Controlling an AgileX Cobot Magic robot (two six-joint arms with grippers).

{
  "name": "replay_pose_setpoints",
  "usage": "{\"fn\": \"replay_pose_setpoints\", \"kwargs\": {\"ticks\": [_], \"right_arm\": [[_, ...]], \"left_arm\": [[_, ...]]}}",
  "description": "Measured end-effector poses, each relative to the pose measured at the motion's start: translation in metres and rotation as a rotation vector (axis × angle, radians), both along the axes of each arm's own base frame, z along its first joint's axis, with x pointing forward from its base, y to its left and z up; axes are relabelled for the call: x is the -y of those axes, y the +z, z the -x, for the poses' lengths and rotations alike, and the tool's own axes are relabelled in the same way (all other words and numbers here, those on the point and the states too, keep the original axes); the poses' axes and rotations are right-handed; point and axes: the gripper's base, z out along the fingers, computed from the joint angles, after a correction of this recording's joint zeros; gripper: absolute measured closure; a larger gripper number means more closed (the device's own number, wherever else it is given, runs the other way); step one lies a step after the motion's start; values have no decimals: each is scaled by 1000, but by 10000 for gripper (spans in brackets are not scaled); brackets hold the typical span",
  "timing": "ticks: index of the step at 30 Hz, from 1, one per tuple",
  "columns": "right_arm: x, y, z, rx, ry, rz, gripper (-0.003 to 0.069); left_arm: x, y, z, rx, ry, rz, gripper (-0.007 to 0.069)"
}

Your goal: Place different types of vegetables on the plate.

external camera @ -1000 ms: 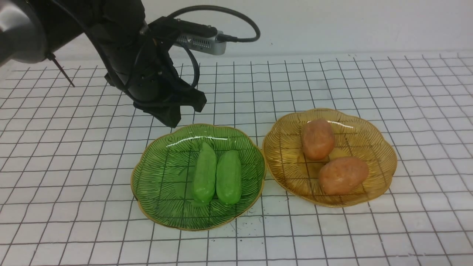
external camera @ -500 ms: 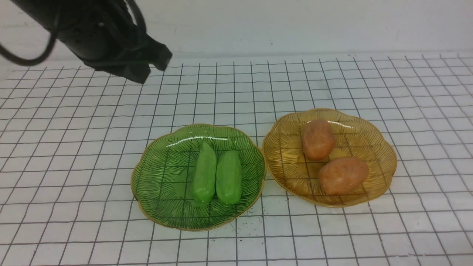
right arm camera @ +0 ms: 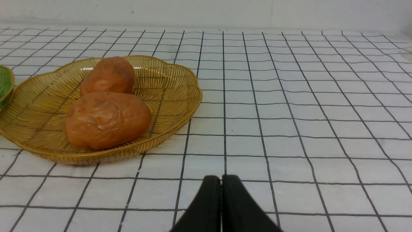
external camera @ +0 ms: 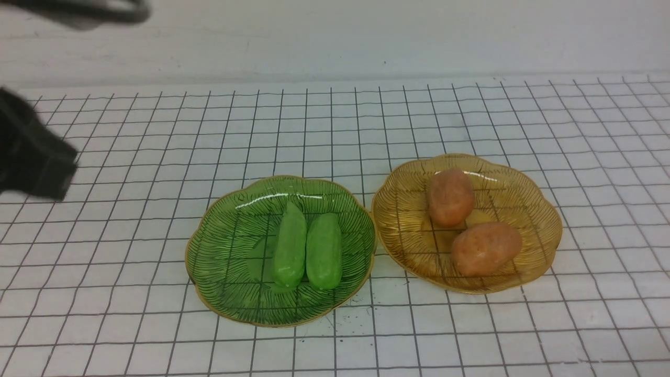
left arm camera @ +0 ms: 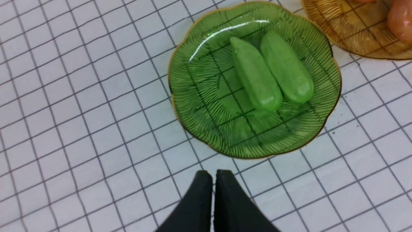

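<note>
Two light-green cucumbers [external camera: 306, 251] lie side by side in a green glass plate [external camera: 230, 262]. Two orange-brown potatoes [external camera: 450, 196] [external camera: 486, 247] lie in an amber glass plate [external camera: 528, 209] to its right. My left gripper [external camera: 36, 167] is at the far left edge of the front view, well away from the plates. In the left wrist view its jaws [left arm camera: 214, 174] are shut and empty, with the cucumbers [left arm camera: 270, 74] and green plate [left arm camera: 199, 96] beyond. My right gripper [right arm camera: 221, 178] is shut and empty, beside the amber plate [right arm camera: 173, 96] and potatoes [right arm camera: 107, 119]. It does not show in the front view.
The plates sit on a white tabletop with a black grid [external camera: 471, 115]. A white wall [external camera: 366, 36] runs along the back edge. A dark cable loop [external camera: 104, 10] shows at the top left.
My left arm has pulled away from above the green plate, up and to the left, out to the frame's left edge. The cucumbers and potatoes have not moved.
</note>
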Motion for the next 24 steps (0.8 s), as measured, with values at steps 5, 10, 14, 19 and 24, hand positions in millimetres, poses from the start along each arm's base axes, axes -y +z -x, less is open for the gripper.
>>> {"fn": "replay_pose_setpoints", "kwargs": {"ticks": [5,10,14,19,24], "right_arm": [[0,0,0,0,0,0,664],[0,0,0,0,0,0,664],[0,0,0,0,0,0,664],[0,0,0,0,0,0,664],[0,0,0,0,0,0,664]], "left_arm": [[-25,-45,69,26,80,100,632],[-34,-92,95,187,101,221,632],[-35,-124,102,477,68,379,632],[-33,-141,103,671,30,469,632],[-32,-156,101,677,25,473,632]]}}
